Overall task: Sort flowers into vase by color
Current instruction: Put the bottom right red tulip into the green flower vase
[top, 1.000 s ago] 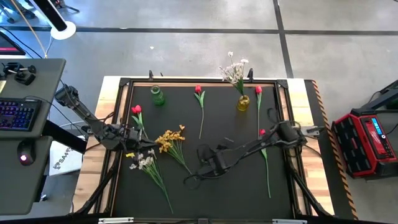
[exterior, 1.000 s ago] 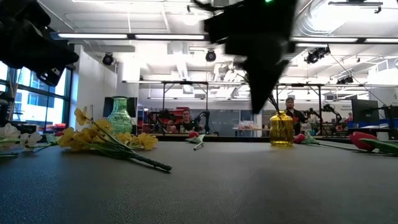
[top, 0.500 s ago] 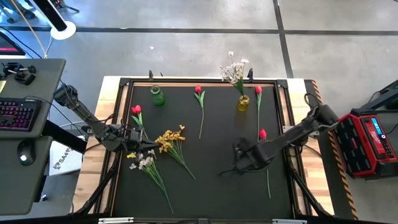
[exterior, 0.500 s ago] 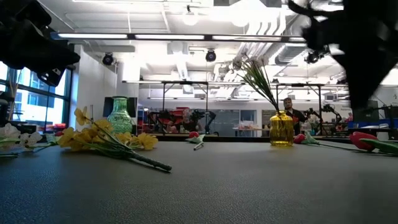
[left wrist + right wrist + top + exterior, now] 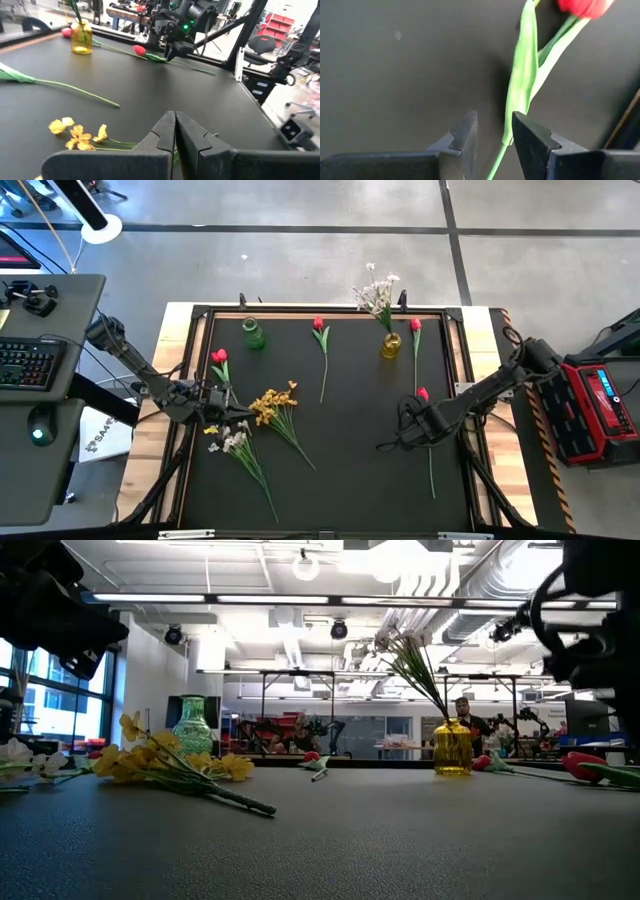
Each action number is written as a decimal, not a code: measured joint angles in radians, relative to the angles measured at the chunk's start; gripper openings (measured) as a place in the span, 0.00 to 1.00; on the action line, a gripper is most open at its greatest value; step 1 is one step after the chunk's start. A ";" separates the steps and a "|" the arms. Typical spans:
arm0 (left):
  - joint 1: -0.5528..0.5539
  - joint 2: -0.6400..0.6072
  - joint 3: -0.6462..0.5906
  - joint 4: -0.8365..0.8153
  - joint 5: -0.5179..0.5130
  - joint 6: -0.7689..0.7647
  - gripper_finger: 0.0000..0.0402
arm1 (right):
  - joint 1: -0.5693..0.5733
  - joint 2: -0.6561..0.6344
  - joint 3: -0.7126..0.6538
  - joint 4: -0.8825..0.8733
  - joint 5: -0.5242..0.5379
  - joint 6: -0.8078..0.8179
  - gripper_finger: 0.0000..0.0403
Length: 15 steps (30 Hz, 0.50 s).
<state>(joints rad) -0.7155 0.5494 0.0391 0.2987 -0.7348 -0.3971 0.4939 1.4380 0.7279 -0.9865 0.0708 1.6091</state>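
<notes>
My right gripper (image 5: pixel 422 430) hovers open over a red tulip (image 5: pixel 422 394) lying on the black mat near the table's right side. In the right wrist view its stem (image 5: pixel 495 165) runs between my two fingers (image 5: pixel 467 135) and the leaf (image 5: pixel 519 85) ahead of them; no touch shows. My left gripper (image 5: pixel 232 412) waits shut near the left edge, beside the yellow spray (image 5: pixel 275 405) and a white spray (image 5: pixel 235 442) lying flat. Another white spray (image 5: pixel 378 292) stands in the yellow vase (image 5: pixel 390 345). The green vase (image 5: pixel 254 335) holds nothing.
Three more red tulips lie on the mat: one by the left arm (image 5: pixel 219 358), one at the far middle (image 5: pixel 320 325), one right of the yellow vase (image 5: pixel 415 325). The mat's raised frame (image 5: pixel 468 430) runs close to my right gripper. People stand in the room behind.
My right arm has swung from the middle of the mat toward the table's right edge and now stands over the red tulip there. In the low view it has cleared the space before the yellow vase. No flower has moved.
</notes>
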 joint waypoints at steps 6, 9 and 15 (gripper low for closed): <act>0.000 0.000 0.000 -0.001 0.024 -0.020 0.00 | -0.006 0.000 -0.070 0.020 -0.035 0.044 0.27; 0.000 0.000 0.000 0.000 0.024 -0.016 0.00 | -0.006 -0.002 -0.081 0.047 -0.034 0.041 0.27; 0.000 0.000 -0.001 0.080 0.067 0.190 0.00 | -0.004 -0.003 -0.088 0.087 -0.034 0.031 0.10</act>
<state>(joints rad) -0.7158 0.5499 0.0383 0.3790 -0.6676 -0.2075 0.4896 1.4349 0.6395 -0.8998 0.0372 1.6400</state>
